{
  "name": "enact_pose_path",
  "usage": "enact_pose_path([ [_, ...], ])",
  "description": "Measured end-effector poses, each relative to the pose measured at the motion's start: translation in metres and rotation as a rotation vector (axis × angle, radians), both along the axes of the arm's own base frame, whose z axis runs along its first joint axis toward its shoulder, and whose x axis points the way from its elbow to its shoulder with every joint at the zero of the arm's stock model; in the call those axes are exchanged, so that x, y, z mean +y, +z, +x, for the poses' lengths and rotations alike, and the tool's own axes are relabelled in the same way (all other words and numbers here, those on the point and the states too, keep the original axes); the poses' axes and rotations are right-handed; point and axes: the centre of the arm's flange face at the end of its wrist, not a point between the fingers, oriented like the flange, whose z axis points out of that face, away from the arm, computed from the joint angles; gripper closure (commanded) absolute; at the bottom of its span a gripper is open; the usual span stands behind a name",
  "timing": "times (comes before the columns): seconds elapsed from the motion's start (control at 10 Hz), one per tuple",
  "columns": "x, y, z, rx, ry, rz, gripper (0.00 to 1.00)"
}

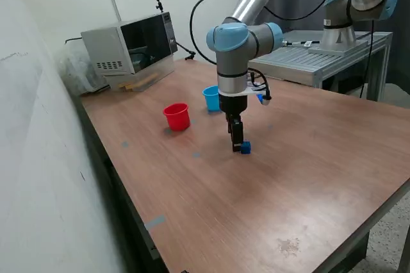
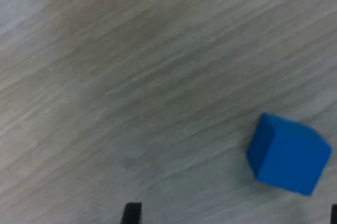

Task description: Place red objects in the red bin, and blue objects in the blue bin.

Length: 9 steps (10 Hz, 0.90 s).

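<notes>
- Fingers [image 1: 237,145] of the grey-and-blue robot arm [image 1: 234,42] hang straight down over the brown wood-grain counter [image 1: 307,177], their tips almost at its surface.
- In the wrist view two dark finger tips [image 2: 131,213] show at the picture's edge, one at each side and far from each other, so the fingers are spread apart with nothing between them but bare counter.
- A small dark blue cube [image 1: 245,148] sits on the counter just beside the finger tips, on the exterior view's right of them; whether it touches them I cannot tell.
- In the wrist view the same cube [image 2: 287,154] rests flat on the wood, turned a little askew, near one finger tip.
- A small round red plastic cup [image 1: 177,116] stands upright on the counter, off to the exterior view's left of the arm.
- A small round light blue plastic cup [image 1: 211,98] stands upright behind the arm's wrist, partly hidden by it, near the red cup but apart from it.
- A silver microwave oven [image 1: 128,49] sits at the counter's far corner.
- No other cubes are visible from here.
</notes>
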Motion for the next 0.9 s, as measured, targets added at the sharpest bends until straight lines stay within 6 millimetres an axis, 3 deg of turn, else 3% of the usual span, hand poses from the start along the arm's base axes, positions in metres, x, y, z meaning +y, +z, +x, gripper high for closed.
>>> enact_pose_path([
  [0.3,-0.001,0.002,0.002,-0.006,0.001,0.006,0.0],
  [0.9,-0.059,0.014,0.02,0.004,0.076,-0.017,0.0],
])
